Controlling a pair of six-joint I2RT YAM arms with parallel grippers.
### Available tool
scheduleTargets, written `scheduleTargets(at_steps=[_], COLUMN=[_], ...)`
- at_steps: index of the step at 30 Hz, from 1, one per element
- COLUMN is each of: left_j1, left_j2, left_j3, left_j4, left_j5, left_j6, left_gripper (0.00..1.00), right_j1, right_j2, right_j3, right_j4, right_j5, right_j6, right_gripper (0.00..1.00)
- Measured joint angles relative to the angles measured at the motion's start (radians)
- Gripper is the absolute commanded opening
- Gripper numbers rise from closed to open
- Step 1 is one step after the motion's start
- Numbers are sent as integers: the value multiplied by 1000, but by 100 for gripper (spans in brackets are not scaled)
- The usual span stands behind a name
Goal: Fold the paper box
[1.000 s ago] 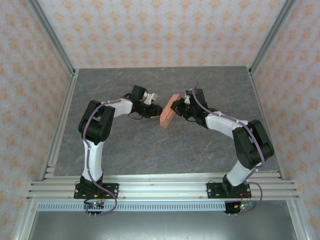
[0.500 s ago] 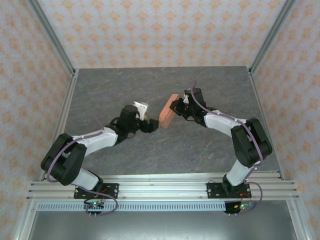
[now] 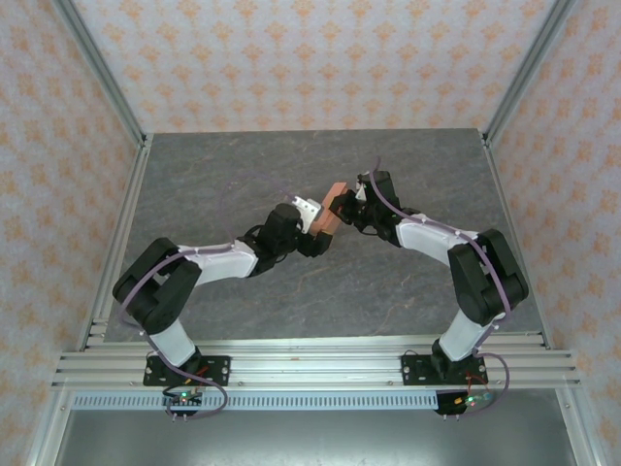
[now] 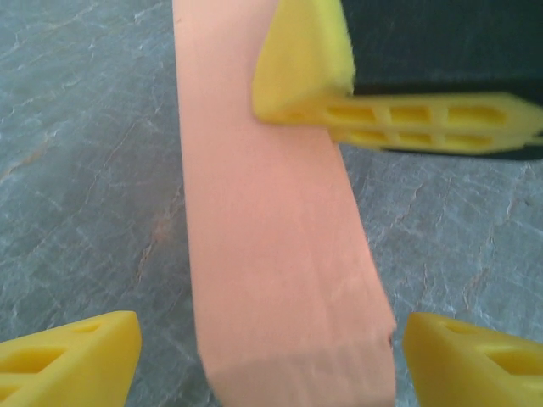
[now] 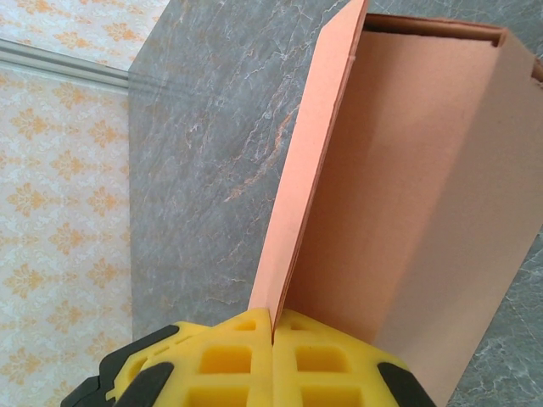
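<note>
One wrist view shows right jaws pinching the paper box (image 5: 424, 186); left jaws wide.

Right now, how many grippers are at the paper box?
2. The right gripper pinches a flap of the paper box; the left gripper is open, straddling the box's near end without gripping it.

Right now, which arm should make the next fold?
Left, probably: the left gripper stands open around the paper box, while the right gripper is shut on its flap, busy holding it.
</note>
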Motion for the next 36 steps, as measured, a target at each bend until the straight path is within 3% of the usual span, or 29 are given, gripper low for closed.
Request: scheduleTargets(at_steps=[8, 13, 20, 23, 30, 36], left_j1=[0, 0, 3, 6, 40, 95], left_j2=[48, 77, 86, 86, 71, 10], left_j3=[55, 68, 75, 75, 50, 35], left_j4=[-1, -6, -6, -3, 14, -48], left_j5=[1, 9, 11, 13, 70, 171], left_j6=[14, 23, 28, 29, 51, 100], left_gripper=[60, 57, 39, 32, 29, 28], right_j1=[1, 2, 2, 2, -4, -21], right_j2=[0, 0, 0, -1, -59, -234], right_j3=[0, 0, 0, 0, 0, 35], right_j4=[0, 0, -4, -5, -71, -249], right_j5=[3, 3, 13, 16, 36, 86], right_j6=[0, 0, 0, -1, -50, -255], right_gripper=[0, 0, 0, 9, 32, 41])
